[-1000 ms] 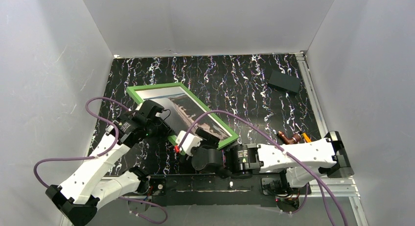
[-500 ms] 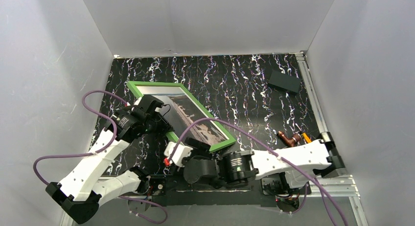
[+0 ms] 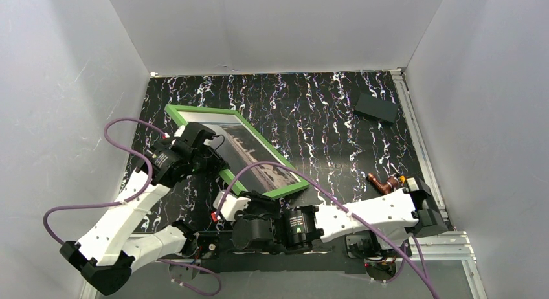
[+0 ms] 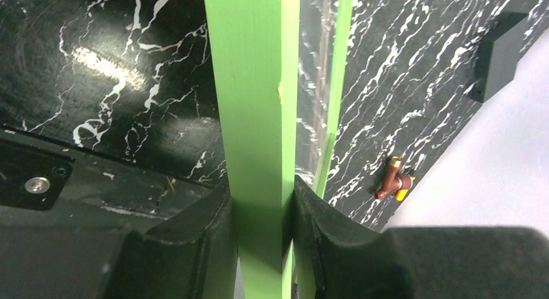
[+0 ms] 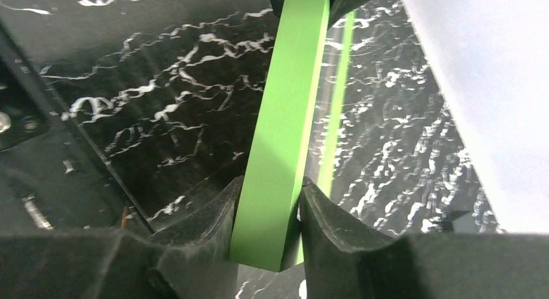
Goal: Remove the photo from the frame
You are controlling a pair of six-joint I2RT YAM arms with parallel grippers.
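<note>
The green frame is held tilted above the black marbled table, with the photo still inside it behind glass. My left gripper is shut on the frame's near-left edge; in the left wrist view the green edge runs up between both fingers. My right gripper is shut on the same edge nearer the frame's near corner; in the right wrist view the green edge sits between the fingers. The photo shows only as a thin sliver in the wrist views.
A dark rectangular block lies at the back right of the table. A brown and orange small pipe fitting lies near the right edge, also in the left wrist view. White walls enclose the table on three sides.
Both arms have carried the frame leftward and slightly toward the back. The right arm has stretched further left across the near edge. Both grips on the frame are unchanged.
</note>
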